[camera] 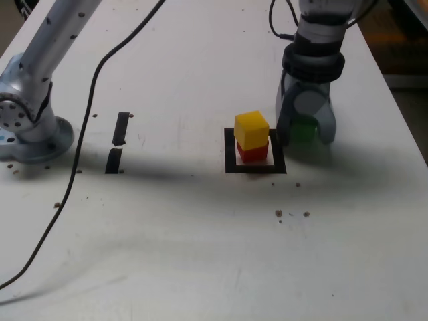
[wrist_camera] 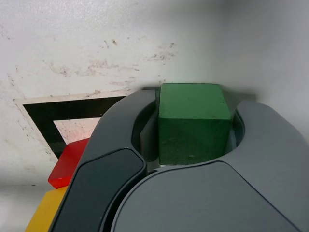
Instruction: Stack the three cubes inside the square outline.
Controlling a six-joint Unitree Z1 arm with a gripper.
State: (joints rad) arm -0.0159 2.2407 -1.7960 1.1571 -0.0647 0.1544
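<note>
I note gripper [camera: 305,130] closed on green cube [wrist_camera: 193,121], on tabletop [camera: 200,254] toward far right edge in exterior view, just beside square outline [camera: 231,155]. Yellow cube [camera: 251,129] atop red cube [camera: 253,153] inside. Judged light, rigid, smooth; hold opposite flat faces.

env: I read this as a robotics lab bench | cues: scuffed white table [camera: 200,261] with black tape strips [camera: 118,150] and a taped square outline [camera: 255,167] | arm base [camera: 30,127] bolted on top | loose black cable [camera: 87,120] across it | crumbs of debris [camera: 291,215]
</note>
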